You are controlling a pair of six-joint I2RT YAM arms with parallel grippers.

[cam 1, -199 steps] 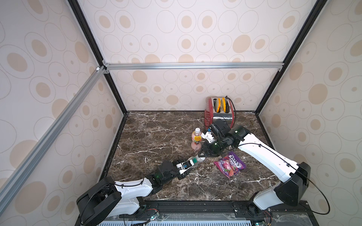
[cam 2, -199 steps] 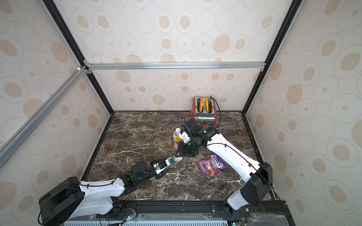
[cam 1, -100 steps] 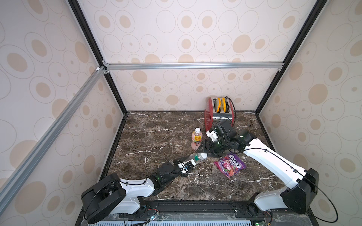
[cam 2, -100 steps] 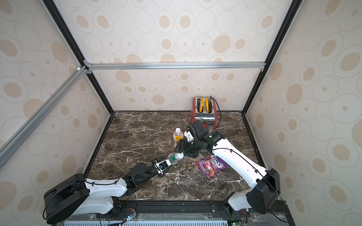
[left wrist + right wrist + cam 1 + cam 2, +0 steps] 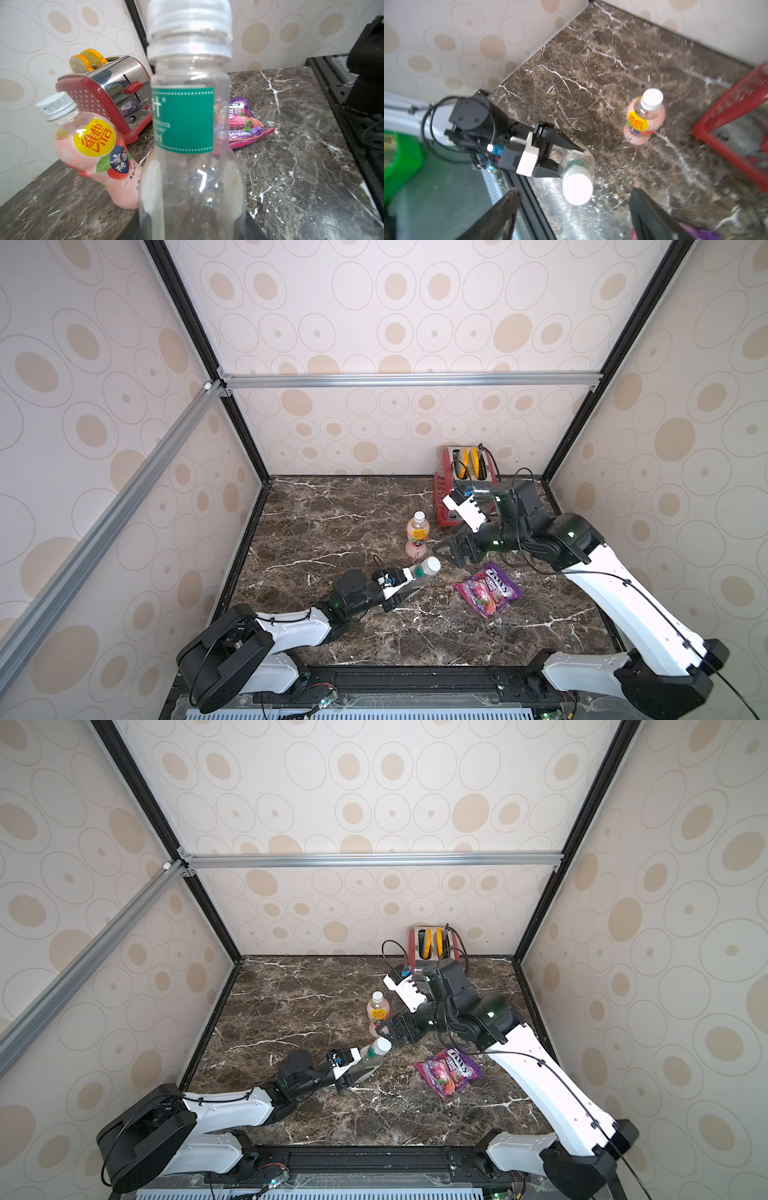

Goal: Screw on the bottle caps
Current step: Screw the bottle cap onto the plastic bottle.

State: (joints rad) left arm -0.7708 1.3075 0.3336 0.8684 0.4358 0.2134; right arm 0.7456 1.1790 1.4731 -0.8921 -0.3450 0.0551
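My left gripper [image 5: 402,588] is shut on the body of the clear bottle [image 5: 417,577] with the white-green label, holding it tilted above the table. A white cap [image 5: 431,565] sits on that bottle's neck; in the left wrist view the cap [image 5: 189,27] tops the bottle [image 5: 187,124]. The pink bottle [image 5: 417,540] stands upright just behind, its own white cap [image 5: 419,516] on. My right gripper [image 5: 448,552] stands open a short way off the clear bottle's cap [image 5: 577,191], with nothing between its fingers [image 5: 508,205]. Both top views show this, with the right gripper [image 5: 388,1033] near the cap [image 5: 381,1045].
A red toaster [image 5: 461,485] with yellow slices stands at the back wall, right of the pink bottle. A purple candy bag [image 5: 486,587] lies on the marble under my right forearm. The enclosure walls close three sides, and a black rail [image 5: 415,676] runs along the front edge.
My right gripper has opened and drawn back to the right, off the clear bottle's cap. The left gripper has kept the bottle almost in place.
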